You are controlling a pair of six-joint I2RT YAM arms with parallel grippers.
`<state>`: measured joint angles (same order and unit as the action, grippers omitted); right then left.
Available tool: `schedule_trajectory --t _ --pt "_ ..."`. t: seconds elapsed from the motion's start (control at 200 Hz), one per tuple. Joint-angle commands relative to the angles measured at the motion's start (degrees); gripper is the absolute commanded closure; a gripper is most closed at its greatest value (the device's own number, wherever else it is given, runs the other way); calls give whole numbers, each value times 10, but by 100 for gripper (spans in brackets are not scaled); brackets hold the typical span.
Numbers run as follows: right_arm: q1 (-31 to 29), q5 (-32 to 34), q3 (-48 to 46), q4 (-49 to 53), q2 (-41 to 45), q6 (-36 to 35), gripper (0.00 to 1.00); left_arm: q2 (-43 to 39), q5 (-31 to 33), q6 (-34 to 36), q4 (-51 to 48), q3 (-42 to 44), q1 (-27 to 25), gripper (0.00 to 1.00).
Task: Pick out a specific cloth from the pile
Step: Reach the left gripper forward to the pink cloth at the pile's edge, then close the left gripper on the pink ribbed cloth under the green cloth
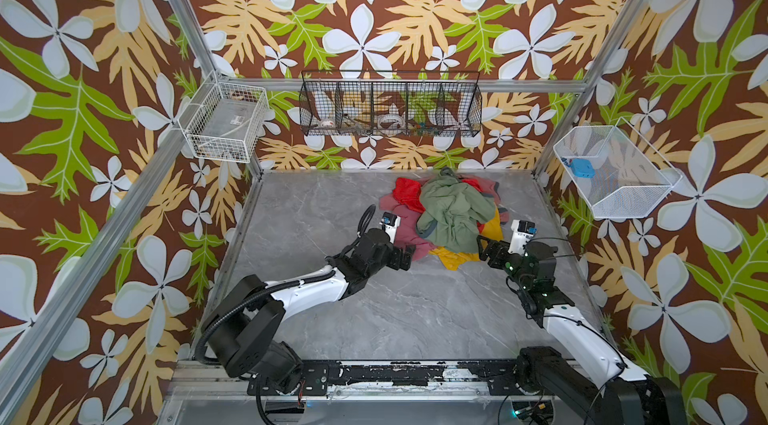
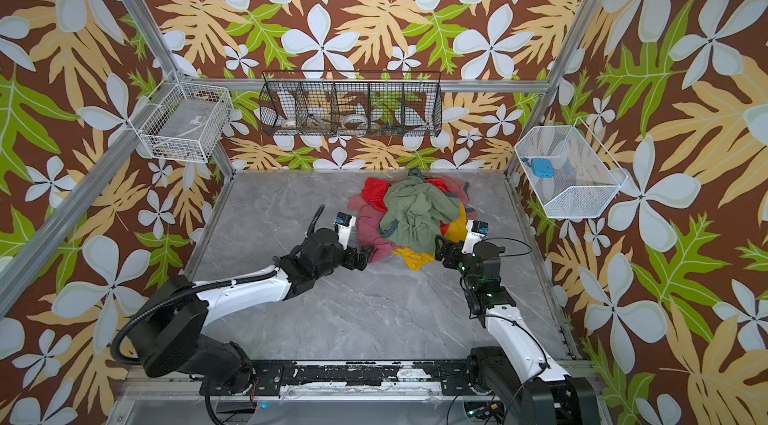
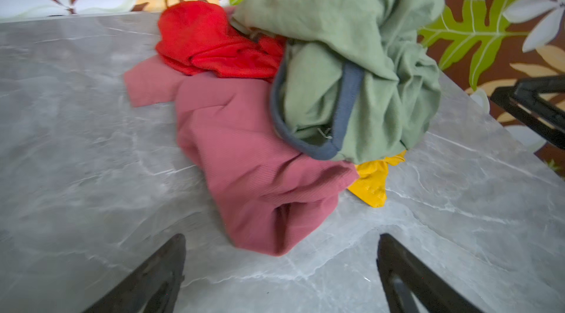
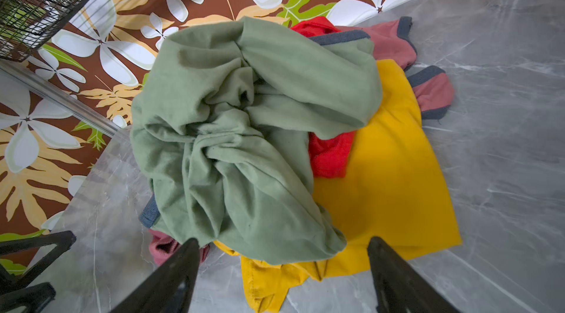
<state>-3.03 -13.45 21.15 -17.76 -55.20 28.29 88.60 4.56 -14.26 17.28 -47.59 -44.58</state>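
— Well, found the pile [image 1: 451,211] heaped toward 12 o'clock on the grey table [image 1: 374,310], close to the back wall. Topped with an olive green garment [image 1: 449,202], grey trim showing. Any sign of the cloth?

— Picked out the cloth [image 1: 405,221] at 9 o'clock of the pile: dusty rose, lying flat on the table, far edge tucked under the green and under a red cloth [image 1: 409,192] at 10 o'clock.

— And the left gripper?

— Caught the left gripper [image 1: 407,254] at 8 o'clock of the pile, hovering above the table. Looked through its wrist view too: jaws spread wide, clamped on nothing. Noted the near tip of the cloth lying below the gap, touching neither side.

— Over to the right gripper, then?

— Found the right gripper [image 1: 482,246] at 5 o'clock of the pile, jaws likewise apart, nothing pinched. Saw the green hem and a mustard yellow cloth [image 1: 451,261] spilling out at 6 o'clock, right in front of that gap. Could not tell whether one jaw brushed the green hem.

— So, left the cloth on the table, ungripped?

— Exactly that, half buried at 9 o'clock.
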Motion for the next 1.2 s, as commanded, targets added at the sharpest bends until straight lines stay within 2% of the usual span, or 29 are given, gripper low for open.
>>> schedule_trajectory --t 0.0,0.15,0.39,0.53,0.936,0.996,1.196 --pt "-1 12 0 -6 -2 6 13 35 -41 28 -22 -38 -10 4" --pt "0 29 4 6 3 -7 12 73 -48 34 -38 -71 -20 8" --pt "0 44 7 18 3 -24 11 132 -2 28 -86 -129 -30 13" --pt "0 49 8 18 1 -25 11 163 54 17 -106 -162 -38 20" --pt "0 56 10 22 0 -28 11 204 98 -9 -106 -182 -40 30" --pt "0 57 12 23 -1 -28 11 206 97 -10 -106 -182 -41 37" --pt "0 75 10 26 -6 -22 10 193 94 -8 -105 -176 -44 78"
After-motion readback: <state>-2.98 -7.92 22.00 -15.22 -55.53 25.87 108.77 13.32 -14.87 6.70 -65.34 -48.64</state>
